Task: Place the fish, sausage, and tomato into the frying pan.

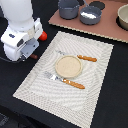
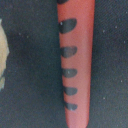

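The sausage [image 2: 76, 60] fills the wrist view, reddish with dark grill marks, lying on the black table. In the exterior view only its end [image 1: 34, 56] shows under my gripper [image 1: 27, 54], which is low right over it. The fingers are hidden, so I cannot tell if they are open. The tomato [image 1: 43, 36] sits on the table just behind the arm. The frying pan [image 1: 90, 15] stands on the brown board at the back. Something pale lies in the pan, too blurred to say whether it is the fish.
A striped placemat [image 1: 35, 80] holds a tan plate [image 1: 68, 66], an orange-handled knife [image 1: 87, 58] and a fork [image 1: 65, 81]. A taller grey pot [image 1: 68, 8], a black burner circle and a bowl [image 1: 123, 17] are on the board [image 1: 75, 24].
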